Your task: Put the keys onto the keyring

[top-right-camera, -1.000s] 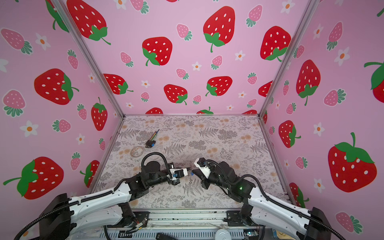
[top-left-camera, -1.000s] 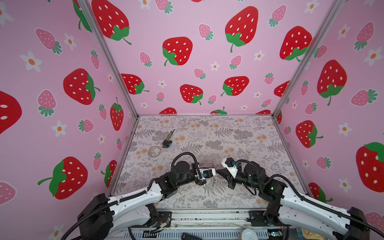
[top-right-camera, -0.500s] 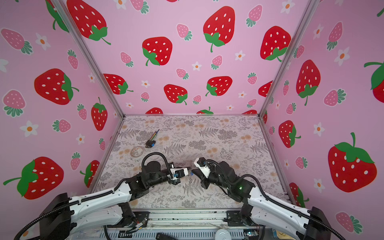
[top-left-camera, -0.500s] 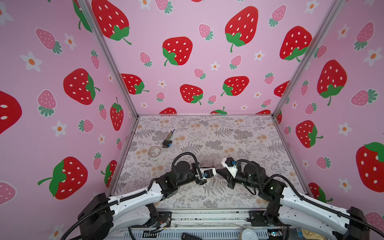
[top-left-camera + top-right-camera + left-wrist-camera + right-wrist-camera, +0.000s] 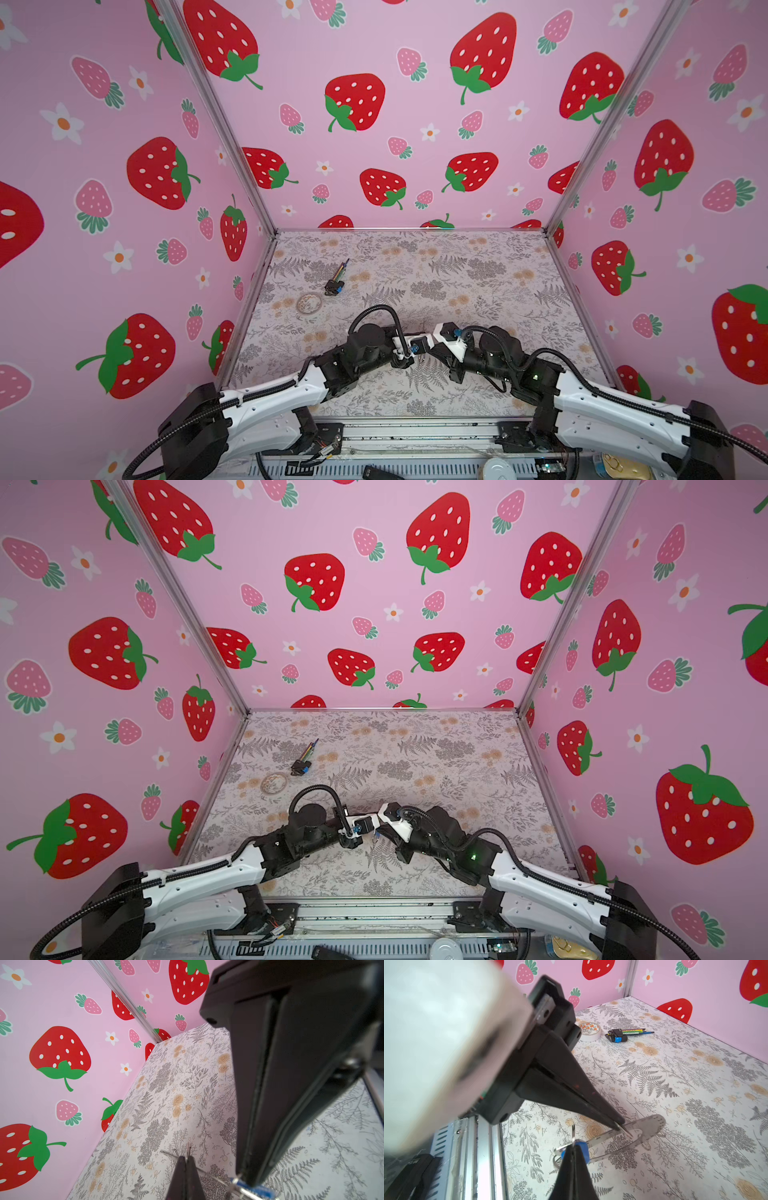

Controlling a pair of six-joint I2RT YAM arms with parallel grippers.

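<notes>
The keyring [image 5: 652,1124], a flat grey ring with tiny rim holes, hangs well above the floral table near the front middle. My left gripper [image 5: 620,1125] is shut on its inner edge; in the left wrist view the same gripper [image 5: 187,1156] pinches the keyring [image 5: 211,1175] seen edge-on. The keys [image 5: 584,1147], a blue tag with a small silver ring, sit against the keyring's near end, with my right gripper [image 5: 573,1146] shut on them. The keys [image 5: 257,1188] also show under the right gripper [image 5: 246,1180]. In a top view the left gripper [image 5: 417,358] and right gripper [image 5: 428,357] meet tip to tip.
A pale tape roll [image 5: 309,302] and a black-and-blue plug with coloured wires [image 5: 334,286] lie at the back left. Pink strawberry walls close the table on three sides. A metal rail [image 5: 477,1147] runs along the front edge.
</notes>
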